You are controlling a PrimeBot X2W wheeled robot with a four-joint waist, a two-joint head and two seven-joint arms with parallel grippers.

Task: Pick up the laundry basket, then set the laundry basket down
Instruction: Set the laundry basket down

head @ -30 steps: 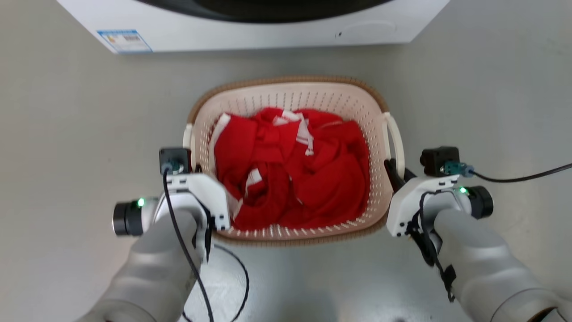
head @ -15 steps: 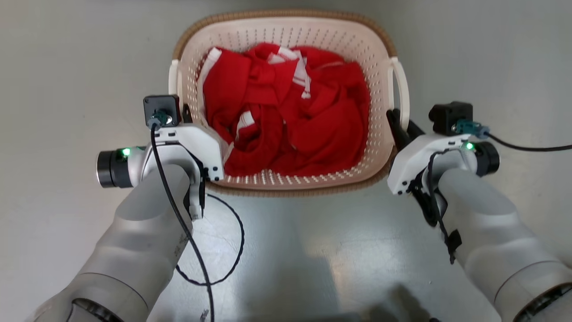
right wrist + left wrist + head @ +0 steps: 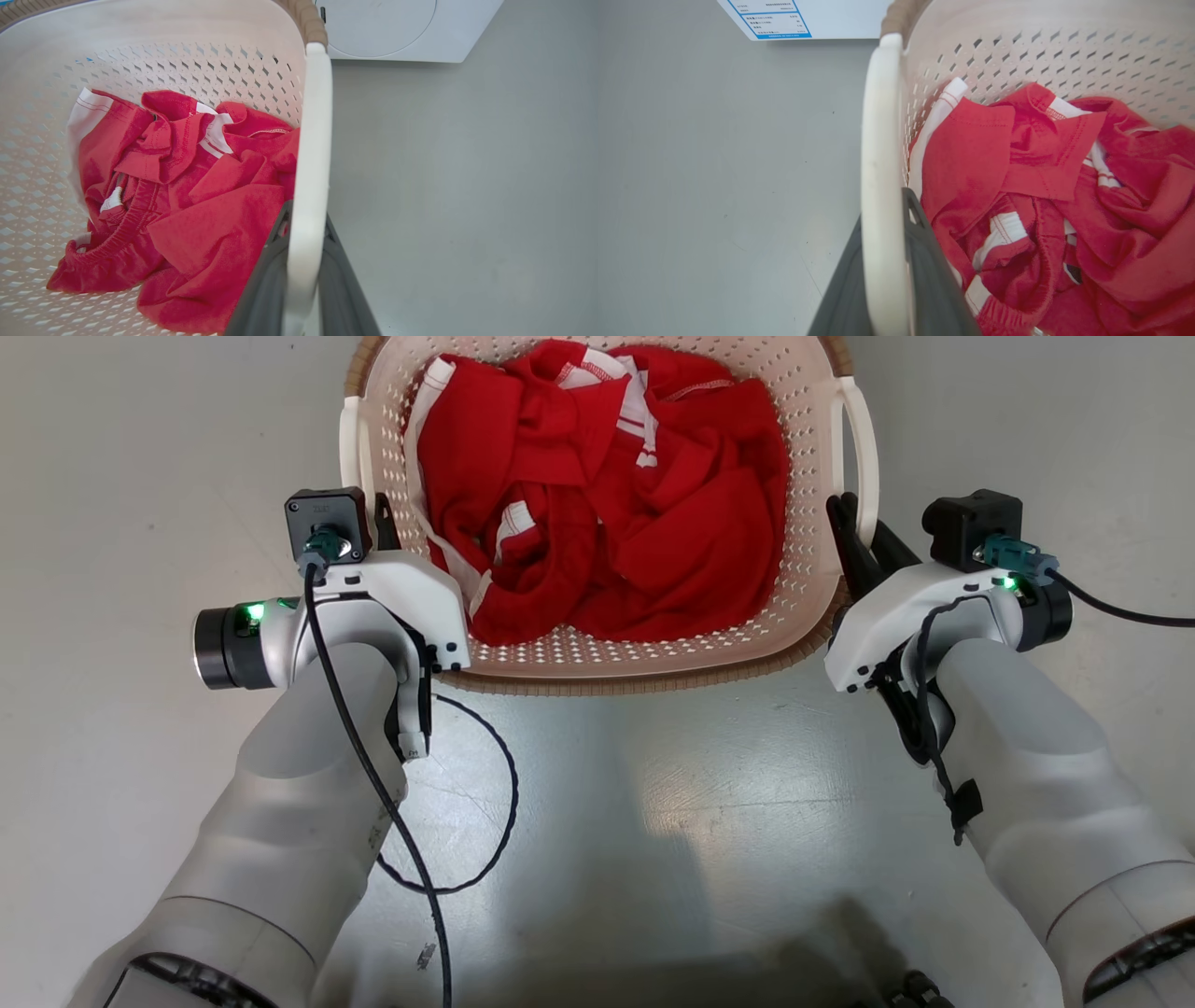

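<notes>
Head camera looks down from above; both close wrist views share the laundry basket.

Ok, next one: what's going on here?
The robot has both arms on the laundry basket, which is full of red clothes. The left gripper is closed on the left handle and the right gripper on the right handle, with a finger on either side of each loop. A white washer stands beyond. Whether the basket is off the floor cannot be told.

smooth pale grey floor with soft glare; white washer stands beyond.
</notes>
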